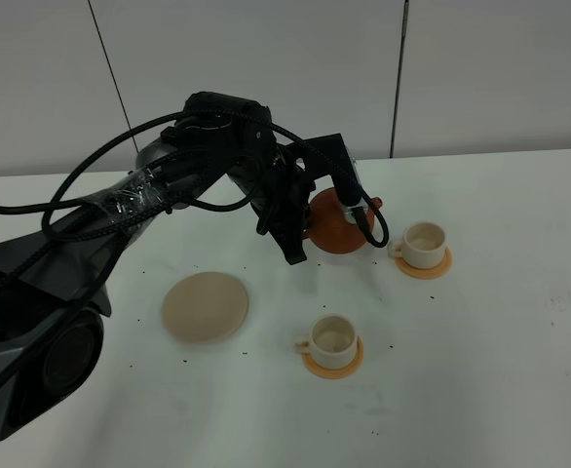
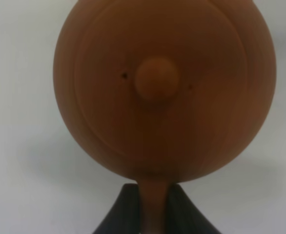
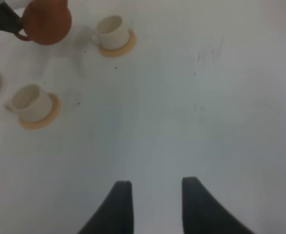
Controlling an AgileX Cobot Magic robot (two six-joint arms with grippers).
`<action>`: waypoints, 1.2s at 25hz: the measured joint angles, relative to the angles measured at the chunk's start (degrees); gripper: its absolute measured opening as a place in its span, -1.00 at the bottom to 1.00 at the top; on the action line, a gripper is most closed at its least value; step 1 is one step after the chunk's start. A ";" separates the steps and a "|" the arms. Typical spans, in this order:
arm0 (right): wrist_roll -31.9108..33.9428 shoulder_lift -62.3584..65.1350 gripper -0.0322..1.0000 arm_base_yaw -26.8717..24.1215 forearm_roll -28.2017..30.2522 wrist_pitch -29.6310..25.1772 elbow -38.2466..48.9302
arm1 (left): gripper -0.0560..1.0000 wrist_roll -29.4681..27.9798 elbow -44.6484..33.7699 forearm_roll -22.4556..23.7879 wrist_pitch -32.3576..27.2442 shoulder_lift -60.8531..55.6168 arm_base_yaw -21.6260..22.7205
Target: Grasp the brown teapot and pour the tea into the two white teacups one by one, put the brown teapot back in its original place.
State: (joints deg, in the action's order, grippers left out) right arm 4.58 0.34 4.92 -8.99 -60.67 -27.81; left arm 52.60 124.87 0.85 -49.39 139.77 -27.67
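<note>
We see the left tool point(image 2: 153, 196) pressed together on the loop handle of the brown teapot point(image 2: 165, 87), its two dark, tapering fingers point(image 2: 123, 212) pinching the thin clay strap from either side. The teapot juts straight out ahead of that tool. It has a squat, round body in matte terracotta, with faint turned rings on the lid and a small rounded knob at the centre. A soft shadow beneath it suggests it hangs clear of the worktop point(image 1: 490, 380).

Just past the teapot, on the side away from the tool, stands one white teacup point(image 1: 424, 242). It is a smooth off-white cylinder with a tiny side handle, and it sits on a flat orange coaster point(image 1: 428, 272). The other white teacup point(image 1: 331, 335), on a like coaster point(image 1: 336, 370), sits well apart from the tool. So does the flat, round, pale beige saucer point(image 1: 206, 306), back toward the arm's base.

The right tool point(image 3: 156, 187) stands spread above plain worktop, with all the crockery well ahead of it.

The worktop is smooth, white and matte, dotted with small dark specks point(image 1: 186, 360). Behind it rises a pale grey wall point(image 1: 266, 58) of flat panels with thin dark seams.
</note>
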 joint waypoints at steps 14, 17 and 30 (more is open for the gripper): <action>0.00 0.00 -0.47 0.00 -0.12 0.00 0.00 | -0.57 -0.51 0.56 7.55 3.86 0.10 -1.64; 0.00 0.00 -0.47 0.00 -0.12 0.00 0.00 | -0.57 -0.45 0.56 8.00 4.53 0.10 -1.89; 0.00 0.00 -0.47 0.00 -0.12 0.00 0.00 | -0.57 4.24 0.63 11.32 11.45 1.25 -3.79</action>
State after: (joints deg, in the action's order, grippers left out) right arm 4.58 0.34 4.92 -9.11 -60.67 -27.81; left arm 56.85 125.50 12.17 -37.94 141.03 -31.46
